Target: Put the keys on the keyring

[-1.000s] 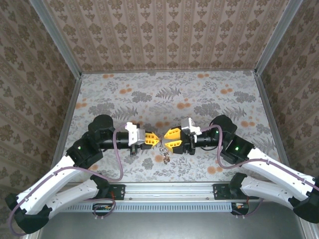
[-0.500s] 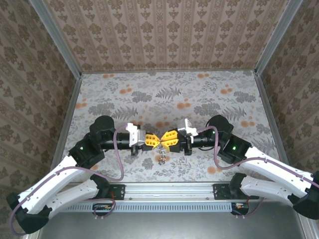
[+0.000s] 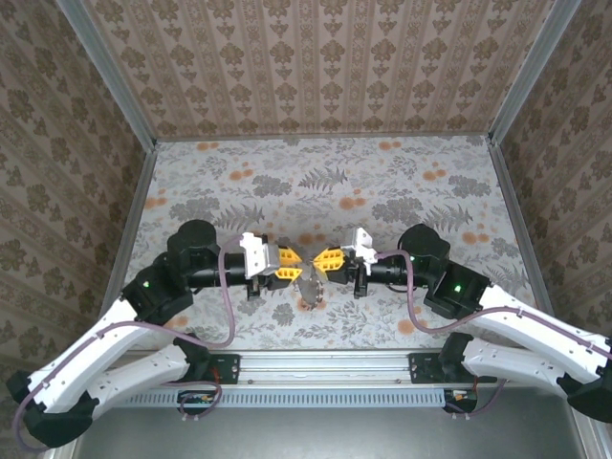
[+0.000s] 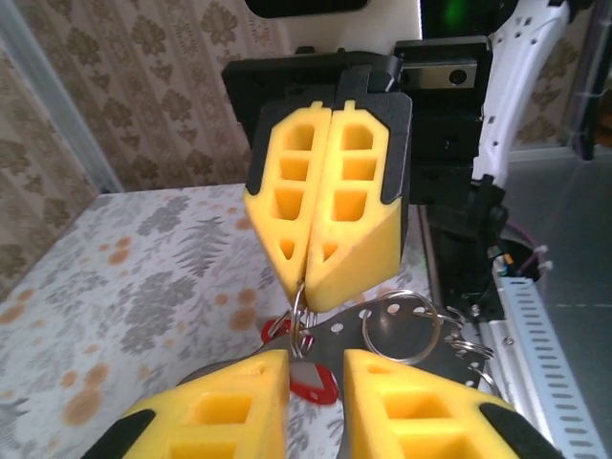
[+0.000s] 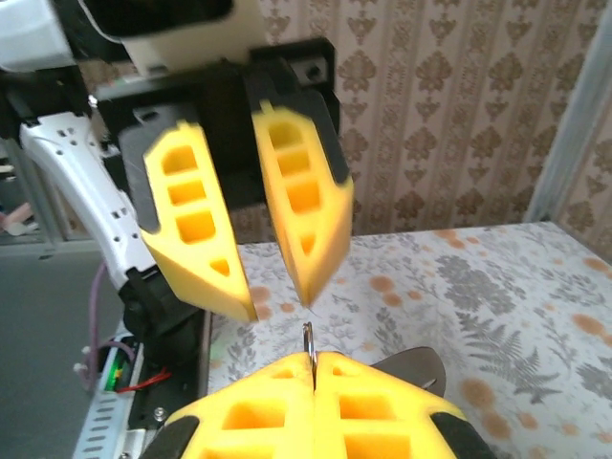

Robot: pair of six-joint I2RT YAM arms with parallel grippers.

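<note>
Right claw is pinched shut on a thin loop of the keys; we see them dangling well above the counter, near middle. Left claw narrowly parted, tip to tip just left.

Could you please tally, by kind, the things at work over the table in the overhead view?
Key bunch: 1
Grippers: 2, namely the left gripper, jaws apart, and the right gripper, shut on the key bunch
Total: 3
</note>
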